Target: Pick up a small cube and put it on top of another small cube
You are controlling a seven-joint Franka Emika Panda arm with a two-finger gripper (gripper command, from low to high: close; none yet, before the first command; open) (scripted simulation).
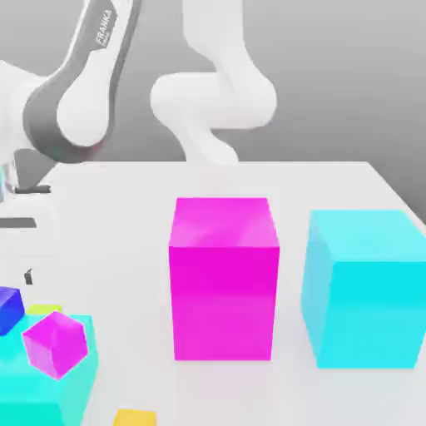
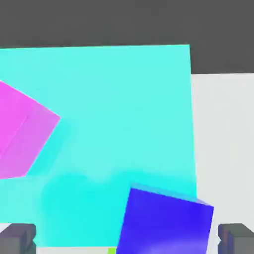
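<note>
A small blue cube [image 2: 166,223] lies at the edge of a cyan block's top [image 2: 109,124], between my gripper [image 2: 127,239]'s two grey fingertips [image 2: 17,238], which stand wide apart and open around it without gripping. A small magenta cube [image 2: 22,134] sits tilted on the same cyan block. In the exterior view the blue cube [image 1: 8,308] is at the left edge. There the magenta cube [image 1: 55,343] rests on the low cyan block [image 1: 50,387]. My hand is almost wholly cut off at that edge.
A tall magenta block [image 1: 223,279] stands mid-table with a large cyan block [image 1: 364,287] at the exterior view's right. A yellow-green piece [image 1: 43,309] shows behind the small magenta cube. A yellow cube [image 1: 133,418] lies at the bottom edge. The white arm [image 1: 212,91] rises behind.
</note>
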